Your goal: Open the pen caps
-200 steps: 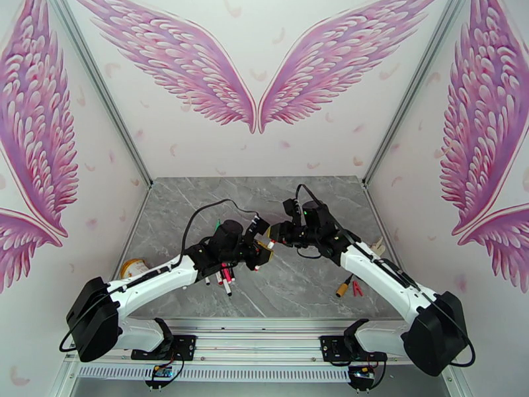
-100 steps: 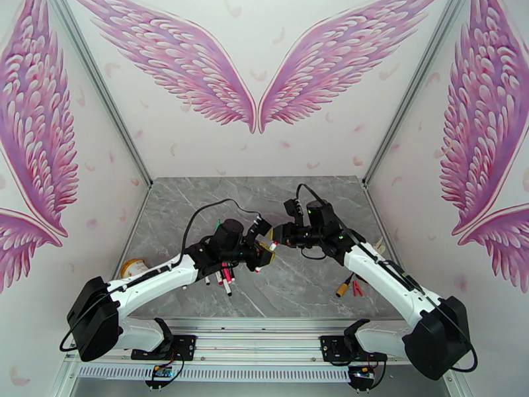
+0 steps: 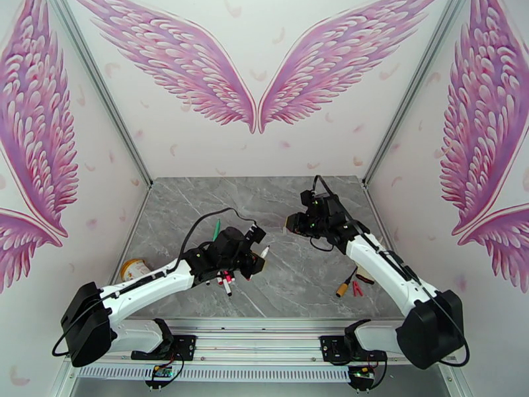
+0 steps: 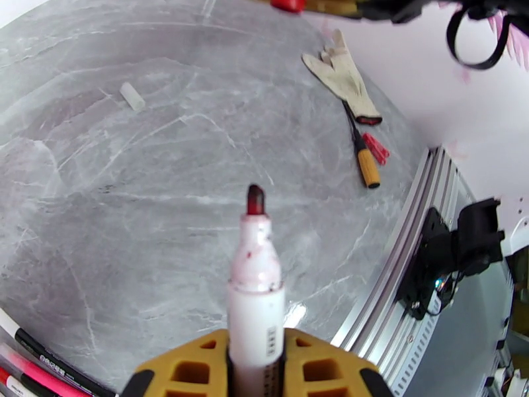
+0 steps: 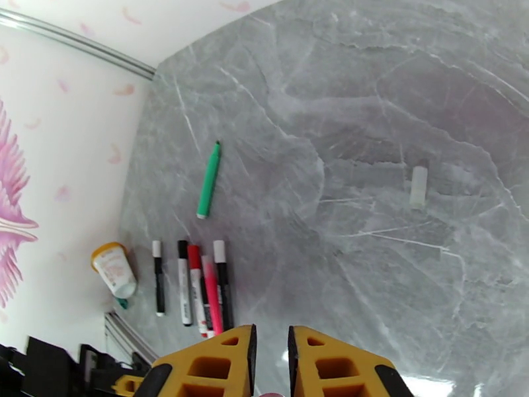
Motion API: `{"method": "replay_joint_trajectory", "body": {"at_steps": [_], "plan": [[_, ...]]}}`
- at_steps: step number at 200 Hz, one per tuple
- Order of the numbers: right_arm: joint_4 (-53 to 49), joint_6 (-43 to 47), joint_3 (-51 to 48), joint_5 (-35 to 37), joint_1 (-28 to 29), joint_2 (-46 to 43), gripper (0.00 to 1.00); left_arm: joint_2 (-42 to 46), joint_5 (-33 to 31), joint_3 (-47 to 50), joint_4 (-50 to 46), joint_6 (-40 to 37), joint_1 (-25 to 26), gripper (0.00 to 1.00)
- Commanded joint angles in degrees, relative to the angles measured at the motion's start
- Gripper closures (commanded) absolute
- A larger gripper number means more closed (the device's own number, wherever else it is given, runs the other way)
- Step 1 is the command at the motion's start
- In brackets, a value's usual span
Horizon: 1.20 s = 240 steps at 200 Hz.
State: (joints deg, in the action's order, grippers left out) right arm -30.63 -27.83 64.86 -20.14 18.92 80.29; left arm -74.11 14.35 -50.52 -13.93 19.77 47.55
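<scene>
My left gripper (image 3: 256, 261) (image 4: 254, 345) is shut on a white-barrelled pen (image 4: 256, 306) whose dark red tip (image 4: 254, 200) stands bare, pointing away over the table. Up and to the right, my right gripper (image 3: 289, 223) (image 4: 311, 2) (image 5: 271, 339) is shut on a small red pen cap (image 4: 287, 1), apart from the pen. Several more pens (image 5: 192, 286) (image 3: 225, 282) lie side by side under my left arm. A green pen (image 5: 209, 180) (image 3: 215, 228) lies alone farther back. A small whitish cylinder (image 5: 418, 186) (image 4: 132, 96) rests on the grey marble.
A cream tube with an orange cap (image 3: 134, 268) (image 5: 114, 269) lies at the left edge. At the right lie a pale glove (image 4: 344, 74), an orange-handled tool (image 4: 367, 167) (image 3: 344, 286) and a red clip (image 4: 377, 148). A metal rail (image 4: 397, 272) borders the near edge.
The two grippers were together at the table's middle and have pulled apart. The right one went back and right with the cap; the left one drew toward me with the pen.
</scene>
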Motion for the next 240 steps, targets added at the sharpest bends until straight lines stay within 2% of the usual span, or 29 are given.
{"method": "replay_joint_trajectory", "body": {"at_steps": [1,77,116,240], "plan": [[-9.13,8.03,3.37,4.42,-1.15,4.64,0.94,2.75,1.15,1.93,3.84,4.54,-1.76,0.98],[-13.86,12.04,15.45,10.39,-3.02,25.0,0.9,5.62,-1.34,4.37,4.35,7.11,-6.59,0.97],[-15.22,12.6,22.15,10.54,-3.72,33.88,0.89,6.04,-2.56,4.73,3.42,7.26,-7.1,0.96],[-17.28,13.5,31.35,5.25,-5.73,45.1,0.82,2.21,-0.64,3.28,2.44,7.19,-7.38,0.95]]}}
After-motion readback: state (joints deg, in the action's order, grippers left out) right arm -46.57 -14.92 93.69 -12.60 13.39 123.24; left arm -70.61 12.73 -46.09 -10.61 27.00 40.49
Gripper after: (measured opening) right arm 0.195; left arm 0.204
